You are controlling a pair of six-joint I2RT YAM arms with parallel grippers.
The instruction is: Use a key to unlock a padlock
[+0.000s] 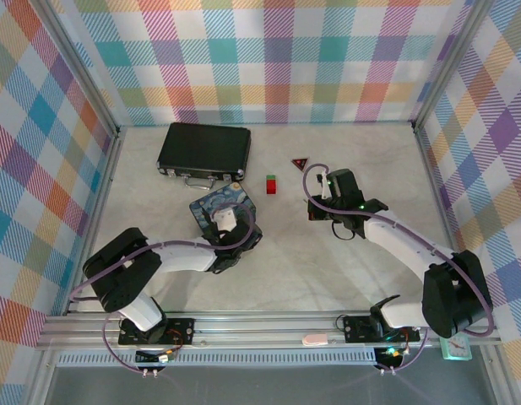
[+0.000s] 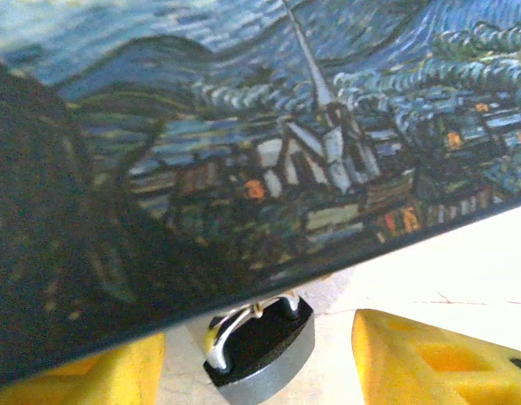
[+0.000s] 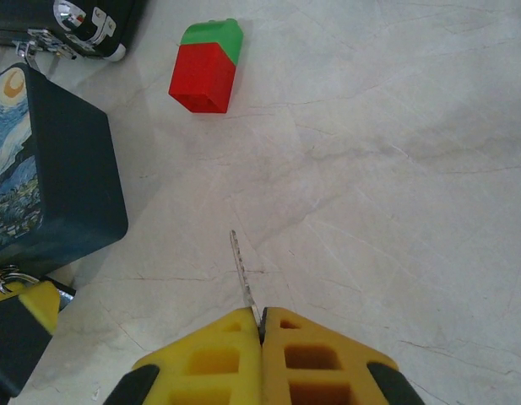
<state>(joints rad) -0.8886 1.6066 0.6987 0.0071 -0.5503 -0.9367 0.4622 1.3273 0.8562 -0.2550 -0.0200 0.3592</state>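
right hand (image 3: 262, 325) pinching key (image 3: 242, 274), padlock (image 2: 260, 346) between left hand (image 2: 260, 359) fingers

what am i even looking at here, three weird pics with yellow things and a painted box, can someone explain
This is one moment seen by three cameras. The overhead picture shows two robot arms bolted at the near edge of a pale table walled in by checked cloth. Each arm ends in a gripper with two yellow fingers, and each wrist carries a camera; those give the two close-ups.

On the table lie a black briefcase, a blue painted tin, a small red-and-green block and a small dark red triangle.

The right gripper is shut on a thin key that pokes forward. The left gripper is open, its fingers on either side of a small padlock lying by the tin's edge. The aim is to unlock the padlock with the key.
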